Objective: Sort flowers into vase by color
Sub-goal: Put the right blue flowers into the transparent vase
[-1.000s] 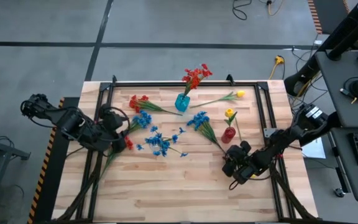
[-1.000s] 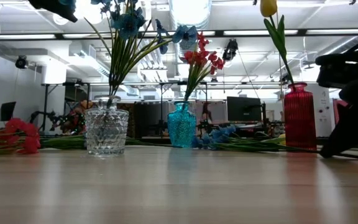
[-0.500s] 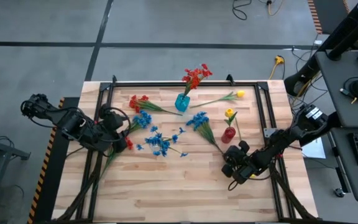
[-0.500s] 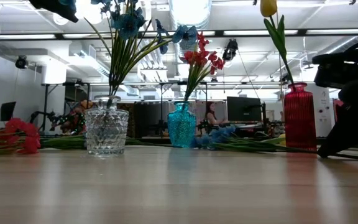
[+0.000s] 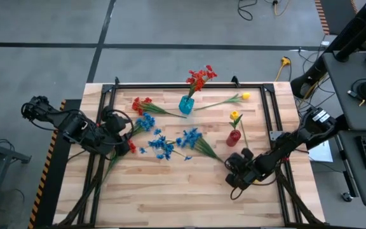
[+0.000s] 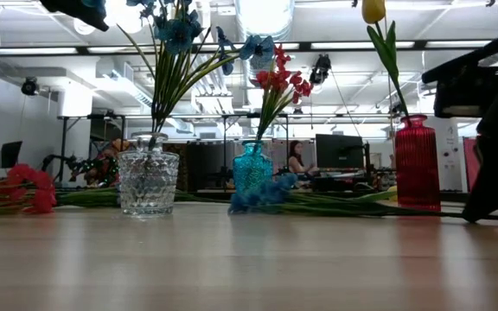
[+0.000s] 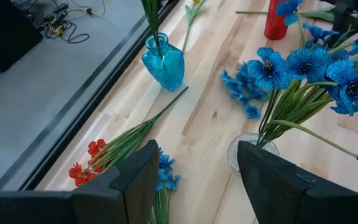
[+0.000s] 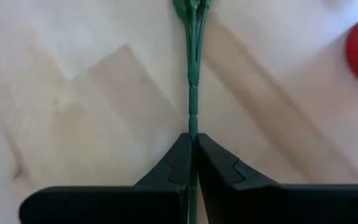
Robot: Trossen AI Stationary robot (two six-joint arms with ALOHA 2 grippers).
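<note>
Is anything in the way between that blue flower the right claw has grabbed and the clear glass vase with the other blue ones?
The right gripper is shut on the blue flower's stalk. The flower's own blooms lie on the table toward the clear vase; nothing visible blocks it.

Table (image 5: pixel 170 184): pale wood planks, visible grain, smooth matt-to-satin finish. Frame rails (image 5: pixel 189 84) along table edges: black metal, matt. Clear vase (image 6: pixel 148 182), left of low frame: faceted cut glass, glossy. Teal vase (image 7: pixel 163 62) and red vase (image 6: pixel 418 162): translucent glass, shiny. Gripper fingers (image 8: pixel 219 168): black matt plastic. Flower stem (image 8: pixel 192 74): smooth green plastic. Floor (image 5: pixel 170 32): grey, dull concrete.
</note>
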